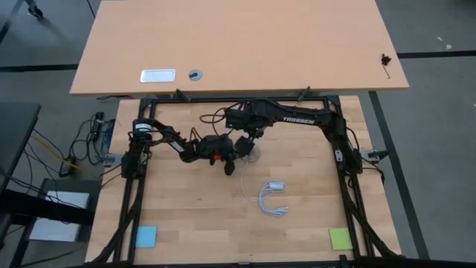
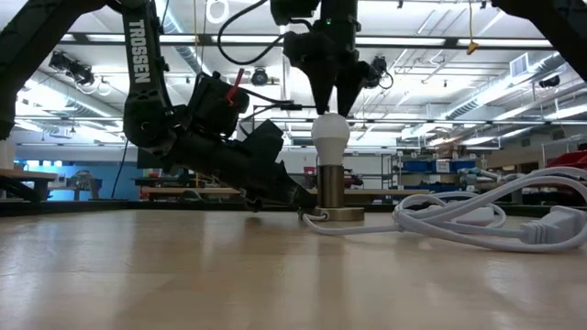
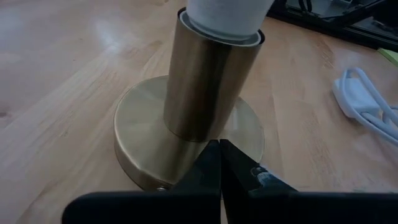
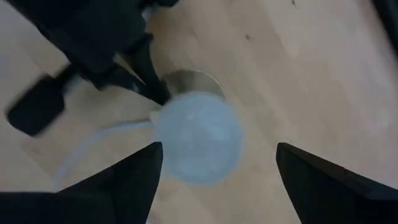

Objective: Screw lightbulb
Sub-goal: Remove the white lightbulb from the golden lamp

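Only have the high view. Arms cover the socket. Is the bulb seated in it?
Observer: Yes. In the low view the lightbulb stands upright in the brass socket.
Operator: Right gripper on it?
Observer: No. The right gripper is open, its fingers either side of the bulb, clear of it.
Operator: Left?
Observer: The left gripper is shut, tips on the socket's base disc.

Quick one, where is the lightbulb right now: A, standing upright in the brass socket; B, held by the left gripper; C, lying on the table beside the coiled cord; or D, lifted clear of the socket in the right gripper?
A: the lightbulb stands upright in the brass socket, with the open right gripper just above it and gripping nothing.
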You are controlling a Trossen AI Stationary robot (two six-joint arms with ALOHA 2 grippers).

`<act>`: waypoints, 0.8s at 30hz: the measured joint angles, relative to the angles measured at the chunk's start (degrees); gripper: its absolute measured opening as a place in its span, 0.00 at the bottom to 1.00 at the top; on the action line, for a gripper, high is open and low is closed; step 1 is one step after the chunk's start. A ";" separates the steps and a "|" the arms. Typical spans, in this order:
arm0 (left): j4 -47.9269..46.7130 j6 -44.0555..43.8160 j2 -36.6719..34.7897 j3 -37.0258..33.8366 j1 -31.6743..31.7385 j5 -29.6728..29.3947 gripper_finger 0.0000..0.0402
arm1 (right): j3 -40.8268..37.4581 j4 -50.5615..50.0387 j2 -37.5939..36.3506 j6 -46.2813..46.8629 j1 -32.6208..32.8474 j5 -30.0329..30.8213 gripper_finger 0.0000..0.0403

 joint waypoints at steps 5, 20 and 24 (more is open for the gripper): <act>-0.02 0.00 0.00 0.00 0.00 0.19 0.00 | 0.00 2.89 0.05 6.72 0.39 -0.87 0.80; -0.02 0.00 0.00 0.00 0.00 0.58 0.00 | -8.05 8.61 0.23 13.26 0.69 -1.91 0.79; -0.01 0.00 0.00 0.00 0.00 0.60 0.00 | -8.33 8.59 0.25 10.29 0.69 -1.92 0.76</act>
